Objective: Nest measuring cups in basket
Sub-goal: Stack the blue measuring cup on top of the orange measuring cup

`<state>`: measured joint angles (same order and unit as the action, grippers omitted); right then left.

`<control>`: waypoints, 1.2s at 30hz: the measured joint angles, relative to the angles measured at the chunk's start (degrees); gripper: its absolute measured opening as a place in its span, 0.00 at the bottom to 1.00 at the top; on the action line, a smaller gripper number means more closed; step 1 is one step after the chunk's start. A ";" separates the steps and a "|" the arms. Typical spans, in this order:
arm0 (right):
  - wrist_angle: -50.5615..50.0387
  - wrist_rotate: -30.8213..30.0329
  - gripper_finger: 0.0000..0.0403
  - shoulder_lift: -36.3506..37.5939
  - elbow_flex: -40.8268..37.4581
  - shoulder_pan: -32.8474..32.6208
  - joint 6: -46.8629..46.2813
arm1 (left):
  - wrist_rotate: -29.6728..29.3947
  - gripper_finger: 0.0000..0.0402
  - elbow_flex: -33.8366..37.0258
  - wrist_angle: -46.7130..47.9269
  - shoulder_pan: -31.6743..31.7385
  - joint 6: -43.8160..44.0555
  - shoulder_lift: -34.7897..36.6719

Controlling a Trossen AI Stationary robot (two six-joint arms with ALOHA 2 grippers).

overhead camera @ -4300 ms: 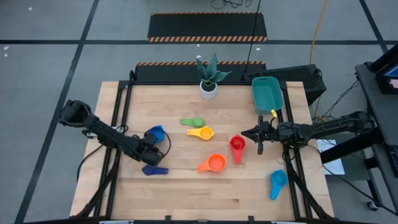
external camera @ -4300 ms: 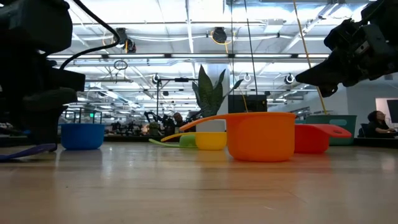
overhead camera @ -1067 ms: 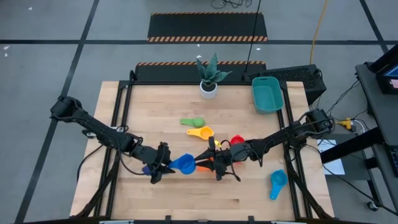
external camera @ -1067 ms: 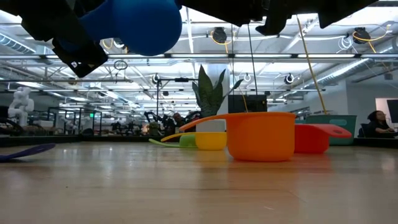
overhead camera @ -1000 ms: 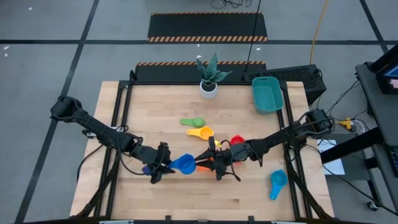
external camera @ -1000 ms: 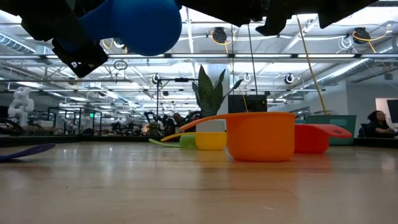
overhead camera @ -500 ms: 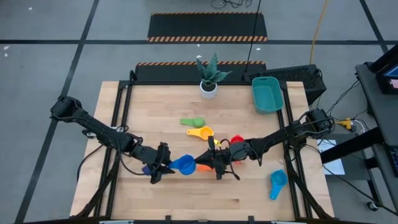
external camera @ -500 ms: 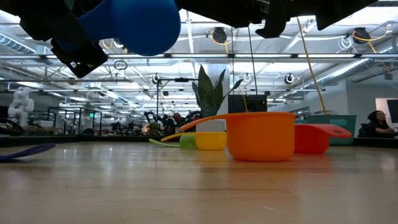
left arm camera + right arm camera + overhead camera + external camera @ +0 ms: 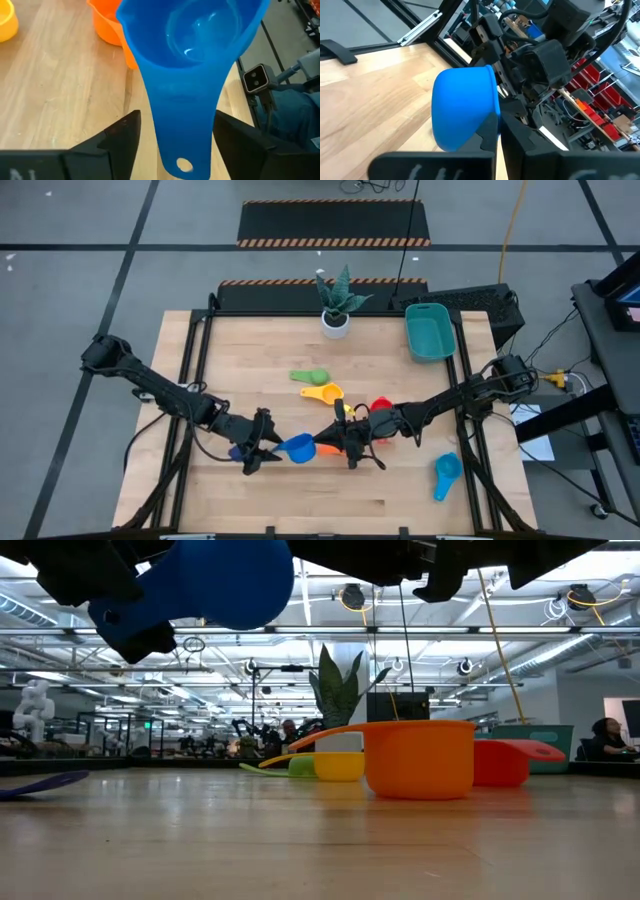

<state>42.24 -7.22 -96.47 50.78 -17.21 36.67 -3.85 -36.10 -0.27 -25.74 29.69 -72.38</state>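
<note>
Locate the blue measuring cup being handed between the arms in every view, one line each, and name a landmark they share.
High view: blue measuring cup near the table's front middle, between the two grippers.
Low view: upper left, lifted above the table.
Left wrist view: fills the centre, handle between the spread fingers.
Right wrist view: centre, bowl rim pinched.
Shared landmark: orange cup, beside it in the left wrist view.

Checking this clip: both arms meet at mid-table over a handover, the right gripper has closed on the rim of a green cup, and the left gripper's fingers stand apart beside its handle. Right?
Not quite: the cup being handed over is blue, not green. The right wrist view shows the right gripper shut on the blue cup at its rim; the left wrist view shows the left gripper with fingers apart beside the handle. The green cup lies untouched on the table.
</note>
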 joint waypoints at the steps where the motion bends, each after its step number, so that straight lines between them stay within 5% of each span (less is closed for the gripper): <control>1: -0.51 0.00 0.00 0.00 0.00 0.00 0.02 | -0.40 0.63 0.00 0.00 0.00 0.00 0.00; 9: -4.86 -1.24 0.00 2.16 0.00 -0.93 -0.01 | -1.91 0.66 0.00 0.02 0.00 -0.26 0.02; 26: -29.17 -21.19 0.00 16.42 0.00 -12.42 -8.75 | -5.87 0.66 0.00 -4.07 -0.67 -3.89 0.02; 36: -31.85 -31.23 0.00 25.89 -5.62 -19.88 -10.71 | -15.78 0.66 0.01 -11.27 -4.21 -0.46 -1.49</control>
<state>10.39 -38.45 -70.57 45.17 -37.10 25.95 -19.63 -36.09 -11.54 -29.94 29.23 -73.87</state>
